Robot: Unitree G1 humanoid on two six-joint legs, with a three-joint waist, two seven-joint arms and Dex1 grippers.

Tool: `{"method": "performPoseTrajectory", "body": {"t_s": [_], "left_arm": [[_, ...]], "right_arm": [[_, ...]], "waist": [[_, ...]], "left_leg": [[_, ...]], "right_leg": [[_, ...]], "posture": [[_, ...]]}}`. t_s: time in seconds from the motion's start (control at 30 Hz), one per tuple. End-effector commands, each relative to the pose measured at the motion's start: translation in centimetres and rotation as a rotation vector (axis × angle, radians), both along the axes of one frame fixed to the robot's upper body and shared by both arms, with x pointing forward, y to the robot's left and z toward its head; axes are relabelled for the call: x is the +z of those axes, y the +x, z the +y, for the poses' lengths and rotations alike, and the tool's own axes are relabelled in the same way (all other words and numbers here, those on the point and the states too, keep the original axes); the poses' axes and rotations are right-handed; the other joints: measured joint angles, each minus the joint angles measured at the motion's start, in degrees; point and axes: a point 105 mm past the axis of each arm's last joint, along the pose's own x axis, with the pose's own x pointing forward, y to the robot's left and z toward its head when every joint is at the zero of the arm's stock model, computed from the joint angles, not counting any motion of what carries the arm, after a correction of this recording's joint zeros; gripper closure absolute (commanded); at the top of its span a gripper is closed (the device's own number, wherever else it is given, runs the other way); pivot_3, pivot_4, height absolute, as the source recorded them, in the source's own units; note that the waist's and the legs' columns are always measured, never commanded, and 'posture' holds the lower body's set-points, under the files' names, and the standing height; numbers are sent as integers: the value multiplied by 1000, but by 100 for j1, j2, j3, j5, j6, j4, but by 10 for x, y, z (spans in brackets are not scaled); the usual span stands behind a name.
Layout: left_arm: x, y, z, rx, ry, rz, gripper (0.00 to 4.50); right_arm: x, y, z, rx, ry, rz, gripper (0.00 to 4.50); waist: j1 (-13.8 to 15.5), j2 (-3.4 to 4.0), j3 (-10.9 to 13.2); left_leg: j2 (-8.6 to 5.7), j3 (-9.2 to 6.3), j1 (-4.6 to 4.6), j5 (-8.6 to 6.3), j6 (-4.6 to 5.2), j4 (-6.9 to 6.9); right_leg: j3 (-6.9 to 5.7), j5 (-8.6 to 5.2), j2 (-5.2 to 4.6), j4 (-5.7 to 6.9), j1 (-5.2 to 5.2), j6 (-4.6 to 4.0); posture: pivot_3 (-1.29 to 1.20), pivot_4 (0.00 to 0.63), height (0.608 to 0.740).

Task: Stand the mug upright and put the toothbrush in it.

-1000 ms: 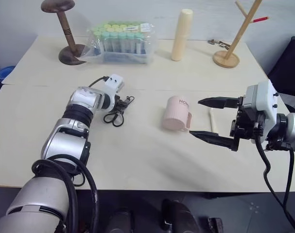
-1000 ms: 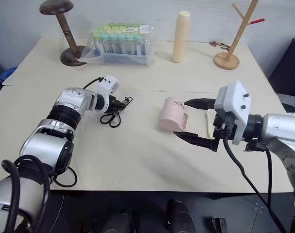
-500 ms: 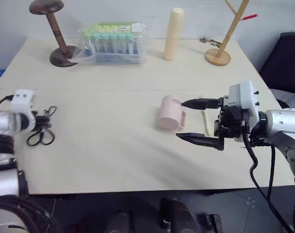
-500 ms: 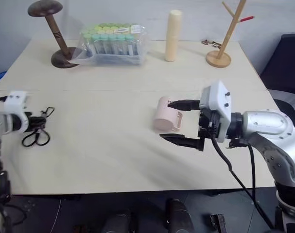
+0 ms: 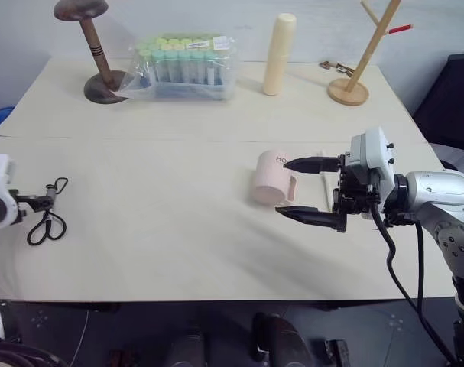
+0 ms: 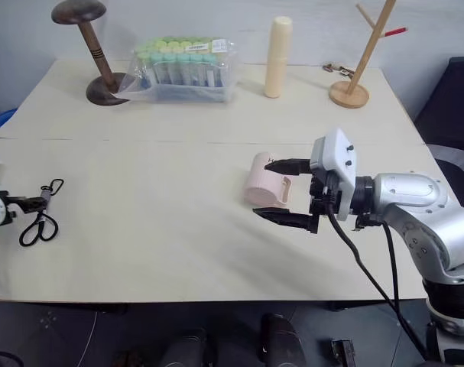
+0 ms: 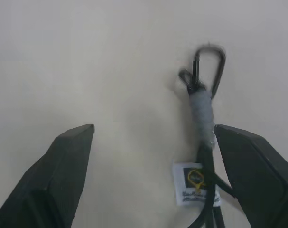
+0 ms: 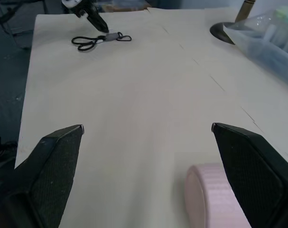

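The mug [image 5: 273,177] lies on its side a little right of the middle of the surface [image 5: 163,237], with its handle towards the right gripper [image 5: 299,188]. The toothbrush [image 5: 324,189] lies flat just to the right of the mug, at about 3 o'clock from it, partly hidden by the upper finger.

The right gripper has its fingers spread wide, one at 12 o'clock and one at 6 o'clock of the gap, and their tips are still well above the height of the mug, without closing on it. I judge the step in hand is to grasp the mug for standing it up. To do it well, the fingers should go further over the body, not the handle only, then close firmly and rotate the mug until its base meets the surface, so it does not roll away.

The left gripper [image 7: 153,142], far at 9 o'clock, stands with wide fingers over a black cord with a carabiner [image 7: 208,61] and holds nothing.
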Motion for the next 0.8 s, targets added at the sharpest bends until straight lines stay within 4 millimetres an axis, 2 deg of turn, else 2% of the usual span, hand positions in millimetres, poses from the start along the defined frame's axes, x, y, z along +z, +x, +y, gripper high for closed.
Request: {"method": "performPoseTrajectory", "body": {"t_s": [0.03,0.07,0.1,0.13,0.2,0.27,0.33,0.4,0.53,0.7,0.8], "left_arm": [[112,1,-79,-403,-64,-427,371],[121,-4,-108,-548,-91,-451,371],[119,-15,-157,-804,-69,-433,371],[114,-27,-190,-983,-55,-403,371],[85,-50,-240,-1281,-8,-291,371],[57,-59,-267,-1436,18,-197,371],[41,-53,-279,-1483,49,-160,371],[35,-48,-289,-1529,62,-155,371],[34,-43,-302,-1604,51,-175,371],[35,-37,-308,-1625,56,-192,371],[37,-38,-310,-1641,47,-201,323]], "right_arm": [[-2,19,-22,-181,-1,59,0],[-4,26,-27,-238,9,95,0],[-10,39,-36,-340,38,158,0],[-15,47,-42,-409,55,205,0],[-30,63,-54,-551,78,285,0],[-44,74,-66,-681,109,359,0],[-54,79,-69,-747,145,418,0],[-65,81,-59,-749,175,480,0],[-73,95,-35,-767,189,474,0],[-92,108,-22,-791,119,487,0],[-103,114,-19,-816,69,472,605]], "waist": [[75,-11,-5],[85,-12,-5],[73,-11,-6],[72,-7,-8],[54,22,-21],[23,40,-16],[-32,39,-14],[-63,39,-13],[-161,44,-12],[-199,46,-11],[-212,46,-11]], "left_leg": [[1,-5,-9,0,0,8],[1,-8,-12,0,0,14],[0,-8,-12,-1,0,14],[0,-1,-5,0,0,8],[-10,3,11,0,0,0],[-14,7,21,0,0,-10],[-16,17,15,1,-2,-9],[-3,11,10,8,-16,-10],[4,15,20,11,-22,-23],[0,11,13,11,-22,-24],[0,6,12,11,-22,-22]], "right_leg": [[-3,0,-1,1,0,0],[-5,0,-4,1,0,0],[-3,0,-15,3,0,0],[0,1,-31,4,1,2],[-2,1,-58,10,4,2],[0,1,-61,12,3,2],[-4,0,-30,11,1,-1],[0,-3,-2,10,-2,-8],[9,-9,13,12,-5,-19],[6,-10,9,8,-8,-19],[5,-10,8,8,-7,-19]], "posture": [[0,150,740],[0,150,740],[0,150,740],[0,150,740],[0,150,740],[0,150,740],[0,150,740],[0,150,740],[0,150,740],[0,150,740],[0,150,740]]}}
